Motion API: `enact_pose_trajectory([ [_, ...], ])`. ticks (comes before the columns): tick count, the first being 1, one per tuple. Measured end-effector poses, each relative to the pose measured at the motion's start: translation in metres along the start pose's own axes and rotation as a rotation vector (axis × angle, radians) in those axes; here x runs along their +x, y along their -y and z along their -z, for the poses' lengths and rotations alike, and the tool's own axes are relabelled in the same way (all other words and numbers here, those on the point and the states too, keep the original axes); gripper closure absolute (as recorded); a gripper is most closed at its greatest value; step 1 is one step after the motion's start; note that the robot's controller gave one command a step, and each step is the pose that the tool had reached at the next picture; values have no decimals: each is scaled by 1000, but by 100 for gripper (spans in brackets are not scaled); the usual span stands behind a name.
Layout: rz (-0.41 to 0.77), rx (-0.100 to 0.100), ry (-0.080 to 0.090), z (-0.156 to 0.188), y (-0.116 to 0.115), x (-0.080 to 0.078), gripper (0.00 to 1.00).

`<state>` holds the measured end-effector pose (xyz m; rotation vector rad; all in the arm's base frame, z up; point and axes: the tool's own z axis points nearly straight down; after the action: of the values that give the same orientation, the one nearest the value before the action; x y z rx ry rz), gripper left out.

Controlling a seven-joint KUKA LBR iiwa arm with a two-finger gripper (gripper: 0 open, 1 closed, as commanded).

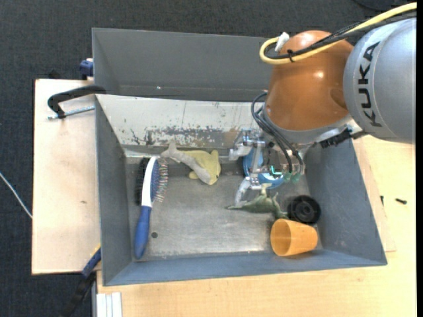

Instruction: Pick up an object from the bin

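My gripper (pixel 246 172) hangs low over the right middle of the bin, open, with one silver finger (pixel 242 150) toward the back wall and the other (pixel 247 191) toward the front. A blue round thing shows between them. A flat dark grey-green thing (pixel 259 205) lies on the floor right under the front finger, touching or nearly touching it. A black round cap-like thing (pixel 305 209) sits just to the right. An orange cup (pixel 291 237) lies on its side at the front right. A pale yellow soft thing (pixel 201 164) lies to the left of the gripper by the back wall.
A brush with a blue handle and black and grey bristles (pixel 149 200) lies along the left side of the bin. The arm's orange cover and cables hang over the back right corner. Bare floor stretches between the brush and the gripper.
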<state>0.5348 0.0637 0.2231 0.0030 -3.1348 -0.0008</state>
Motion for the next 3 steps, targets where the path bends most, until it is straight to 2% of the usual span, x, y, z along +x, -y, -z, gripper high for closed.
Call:
enact_pose_trajectory([
  [1, -52, -2, 14, -137, -38, -62, 0],
  [2, -94, -1, 12, -120, -52, -64, 0],
  [3, -401, -5, 13, -100, -57, -66, 0],
])
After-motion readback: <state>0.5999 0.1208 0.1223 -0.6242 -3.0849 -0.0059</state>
